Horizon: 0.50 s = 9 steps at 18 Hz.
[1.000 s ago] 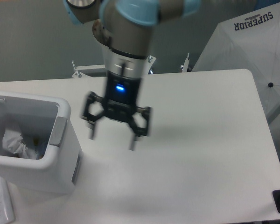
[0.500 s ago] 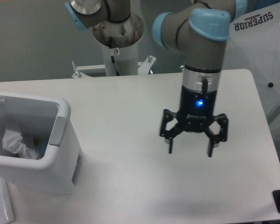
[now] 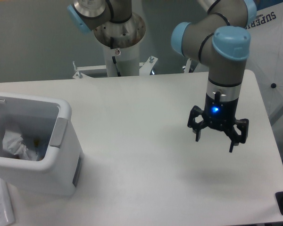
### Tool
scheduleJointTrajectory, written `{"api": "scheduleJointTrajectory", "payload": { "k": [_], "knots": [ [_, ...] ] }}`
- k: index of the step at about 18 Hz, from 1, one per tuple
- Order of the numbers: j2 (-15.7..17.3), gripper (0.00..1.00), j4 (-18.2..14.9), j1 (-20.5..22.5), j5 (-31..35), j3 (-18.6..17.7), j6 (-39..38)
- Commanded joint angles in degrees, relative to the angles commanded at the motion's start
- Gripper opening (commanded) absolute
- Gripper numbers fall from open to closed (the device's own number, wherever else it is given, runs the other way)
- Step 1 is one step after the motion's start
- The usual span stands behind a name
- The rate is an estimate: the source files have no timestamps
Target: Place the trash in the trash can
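While its gripper point(image 3: 214, 140) hangs empty, fingers spread apart, above the right side of the white counter point(image 3: 141, 122), the arm sits well apart from the trash can point(image 3: 61, 141) at the far left edge. Inside that boxy white bin, a crumpled whitish wrapper point(image 3: 13, 143) lies against the near-left wall, with a small yellowish speck beside it that is too small to identify. No bottle can be made out anywhere; if it is in the bin, the walls hide it, and no loose trash shows on the counter. Judged from this, the task looks finished or nearly so, and the main risk is a wasted or false move: the gripper coming down on bare counter where nothing waits, striking the surface with its fingertips. A second hazard lies in any sweep back toward the bin, where a low path could catch the thick rim or the grey tab point(image 3: 59, 132) on its side and shove or tip the can, spilling what is already inside. A white keyboard point(image 3: 0, 207) at the lower-left corner sits just beside the bin and could be knocked if the bin slides.
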Motion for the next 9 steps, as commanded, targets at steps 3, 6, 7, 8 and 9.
{"api": "scheduleJointTrajectory", "payload": {
  "k": [3, 6, 7, 8, 9],
  "knots": [
    [-0.26, 1.0, -2.72, 0.09, 1.5, 0.52, 0.26],
    [-3.59, 1.0, -14.22, -0.17, 6.77, 7.71, 0.35],
    [-4.56, 1.0, -16.77, -0.35, 7.48, 9.82, 0.35],
    [-5.35, 1.0, -18.36, -0.61, 7.75, 11.32, 0.35],
    [-5.71, 1.0, -19.08, -0.62, 7.66, 12.03, 0.26]
  ]
}}
